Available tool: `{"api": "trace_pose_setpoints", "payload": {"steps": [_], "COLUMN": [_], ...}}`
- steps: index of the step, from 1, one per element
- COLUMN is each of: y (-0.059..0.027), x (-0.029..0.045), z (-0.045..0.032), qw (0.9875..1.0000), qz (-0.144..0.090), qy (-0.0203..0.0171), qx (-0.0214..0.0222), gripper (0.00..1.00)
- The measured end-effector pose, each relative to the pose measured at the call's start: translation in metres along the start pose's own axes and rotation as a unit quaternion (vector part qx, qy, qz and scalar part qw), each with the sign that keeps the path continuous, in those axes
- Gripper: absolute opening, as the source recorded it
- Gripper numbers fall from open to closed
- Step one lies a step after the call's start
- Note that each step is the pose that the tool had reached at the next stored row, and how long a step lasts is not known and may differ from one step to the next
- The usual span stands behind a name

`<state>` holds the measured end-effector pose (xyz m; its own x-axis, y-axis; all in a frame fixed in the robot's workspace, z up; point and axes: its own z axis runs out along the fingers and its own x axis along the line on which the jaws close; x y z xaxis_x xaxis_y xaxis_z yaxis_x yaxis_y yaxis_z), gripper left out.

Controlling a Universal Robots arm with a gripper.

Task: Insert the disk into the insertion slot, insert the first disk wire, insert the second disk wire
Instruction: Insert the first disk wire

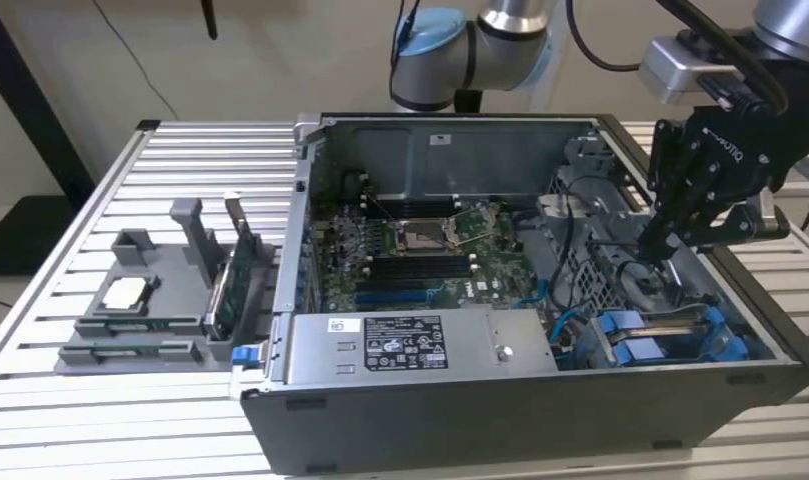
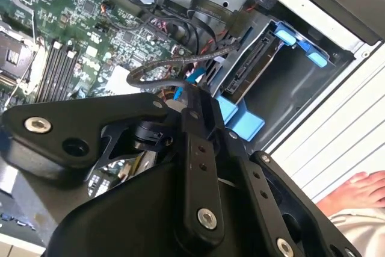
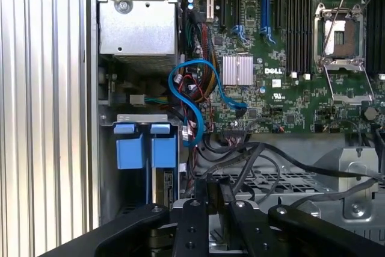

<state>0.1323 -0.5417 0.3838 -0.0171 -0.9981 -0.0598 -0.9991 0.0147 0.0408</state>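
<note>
Disk (image 1: 644,338) sits in the insertion slot (image 2: 289,91) at the case's (image 1: 511,410) near corner, exterior view's right. Your gripper (image 1: 658,243) hangs above it, farther into the case, jaws apparently closed; on what, can't tell.

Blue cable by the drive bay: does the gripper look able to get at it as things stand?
Probably yes. The case is open on its side, the gripper hangs inside near it, and the blue cable loops uncovered, though black wires crowd close by.

I count 1 motherboard (image 1: 404,250), 1 power supply (image 1: 418,345), 2 blue handles (image 3: 129,151) (side by side), 1 pincer (image 1: 660,245).
</note>
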Motion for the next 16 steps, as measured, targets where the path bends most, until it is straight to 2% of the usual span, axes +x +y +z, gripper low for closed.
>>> {"api": "trace_pose_setpoints", "payload": {"steps": [6,16], "y": [0.0,-0.0017], "x": [0.0013,0.0102], "z": [0.0006,0.0017], "qw": [1.0,1.0], "qz": [0.0,0.0], "qy": [0.0,0.0], "qx": [0.0,0.0], "gripper": [0.19,0.19]}}
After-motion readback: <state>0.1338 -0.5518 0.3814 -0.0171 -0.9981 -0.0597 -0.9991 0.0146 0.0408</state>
